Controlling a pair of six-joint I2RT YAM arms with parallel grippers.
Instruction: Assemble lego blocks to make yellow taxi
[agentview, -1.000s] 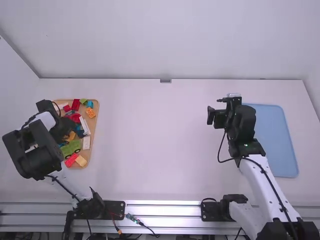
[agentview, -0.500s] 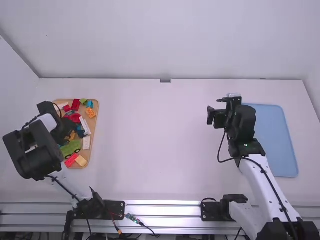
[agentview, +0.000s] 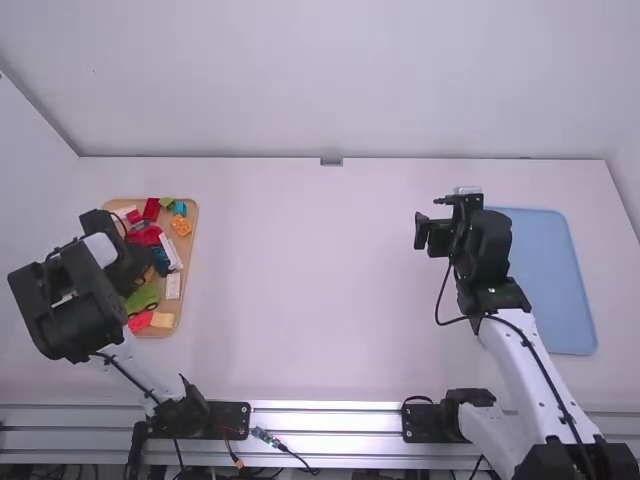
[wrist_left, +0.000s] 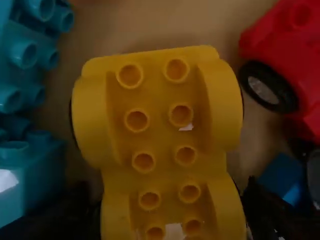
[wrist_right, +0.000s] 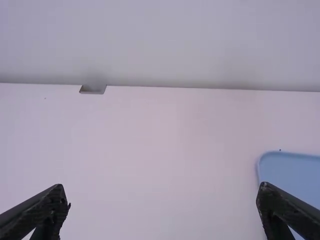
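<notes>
Left gripper: over the wooden tray; fingers spread, one on either side of the yellow car base. Contact: cannot tell.
Yellow car base: one, wheeled, studs up, in two rows; below the left gripper, on the wooden tray. Four rounded arches, dark wheel edges just visible beyond some of them. Small white patches among the studs.
Teal bricks: several, studded, beside the base.
Red vehicle: one, black wheel with grey hub; near the base, on the side away from the teal bricks.
Blue piece: one, partly hidden, near the red vehicle.
Wooden tray: rounded corners, at the left of the table, partly under the left arm.
Tray, near end: green vehicle; red piece; tan block, beside the red.
Tray, side toward table centre: white block; orange block.
Tray, far end: red brick; light blue brick; small green brick.
Right gripper: raised near the blue tray, fingers wide apart, nothing between them.
Blue tray: one, flat, at the right of the table.
</notes>
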